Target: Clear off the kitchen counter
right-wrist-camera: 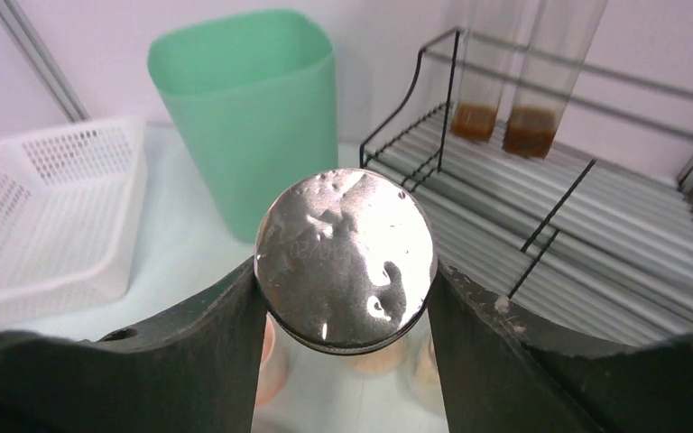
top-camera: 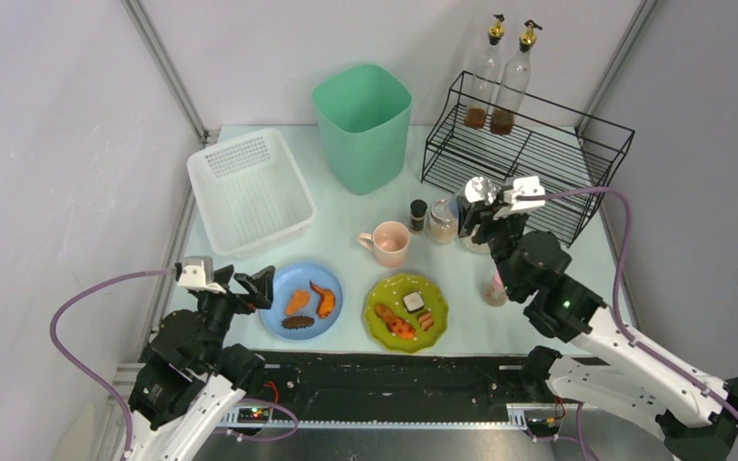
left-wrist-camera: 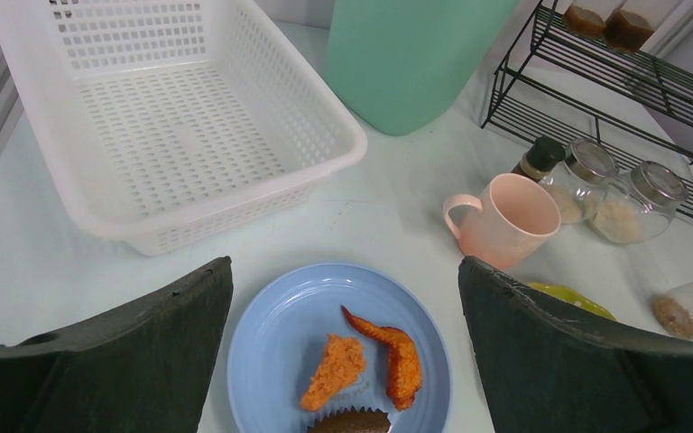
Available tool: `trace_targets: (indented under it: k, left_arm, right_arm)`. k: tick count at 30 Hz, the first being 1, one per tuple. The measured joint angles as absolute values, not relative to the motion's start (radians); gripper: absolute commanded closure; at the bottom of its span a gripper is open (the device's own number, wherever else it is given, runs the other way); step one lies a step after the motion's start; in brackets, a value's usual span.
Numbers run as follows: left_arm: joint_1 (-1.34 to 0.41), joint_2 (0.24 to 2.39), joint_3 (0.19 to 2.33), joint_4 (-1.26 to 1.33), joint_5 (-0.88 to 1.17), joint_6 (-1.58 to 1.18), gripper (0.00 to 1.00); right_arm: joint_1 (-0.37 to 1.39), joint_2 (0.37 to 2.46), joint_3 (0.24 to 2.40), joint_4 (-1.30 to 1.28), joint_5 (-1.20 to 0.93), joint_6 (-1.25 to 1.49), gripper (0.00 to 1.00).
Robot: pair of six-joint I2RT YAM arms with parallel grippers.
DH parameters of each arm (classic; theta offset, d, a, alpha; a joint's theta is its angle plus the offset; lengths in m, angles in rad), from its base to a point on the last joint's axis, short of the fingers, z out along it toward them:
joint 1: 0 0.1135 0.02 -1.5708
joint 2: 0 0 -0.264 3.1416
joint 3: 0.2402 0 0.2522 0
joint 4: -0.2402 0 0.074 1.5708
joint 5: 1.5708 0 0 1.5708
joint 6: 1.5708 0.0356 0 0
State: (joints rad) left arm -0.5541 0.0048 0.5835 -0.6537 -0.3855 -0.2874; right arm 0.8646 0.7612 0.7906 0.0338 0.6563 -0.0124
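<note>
Left wrist cam first since it's nearest: your left gripper [left-wrist-camera: 343, 271] is spread wide w/ nothing in it, aimed at the blue plate [left-wrist-camera: 343, 352] (fried bits on it), not touching. Just beside that, to the right, is the green plate [top-camera: 405, 310], also w/ food.

Both sit on the kitchen counter [top-camera: 346, 216], the pale glossy top running from the black front rail back to the wall. Imo it's rigid and slick, so you don't grab it, you grab what's on it. Plates will prob skid if nudged, so go for the rim.

Mid-counter you've got a pink mug [top-camera: 389, 242], a dark-capped shaker [top-camera: 418, 213], a glass jar [top-camera: 442, 221] and a pink-capped bottle [top-camera: 495, 288] standing by the right arm.

Your right gripper [right-wrist-camera: 346, 271] is clamped on a steel-lidded jar [right-wrist-camera: 346, 234], fingers either side of the lid. Glass = fragile and the lid looks slippery, so I'd carry it upright. It's off the counter.

Far end: white basket [top-camera: 248, 190], green bin [top-camera: 362, 125], wire rack [top-camera: 538, 158] w/ two oil bottles [top-camera: 512, 86].
</note>
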Motion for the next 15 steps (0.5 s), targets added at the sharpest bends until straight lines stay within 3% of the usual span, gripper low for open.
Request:
trace_targets:
  k: [10,15]
  left_arm:
    - [-0.554,0.005,0.583,-0.654,-0.380,-0.288,0.02]
    - [-0.554,0.005,0.583,-0.654,-0.379,-0.287,0.02]
  right_arm:
    - [0.822,0.788,0.975,0.060,0.670,-0.202,0.81]
    - [0.641,0.830,1.049,0.041,0.594,-0.193,0.81]
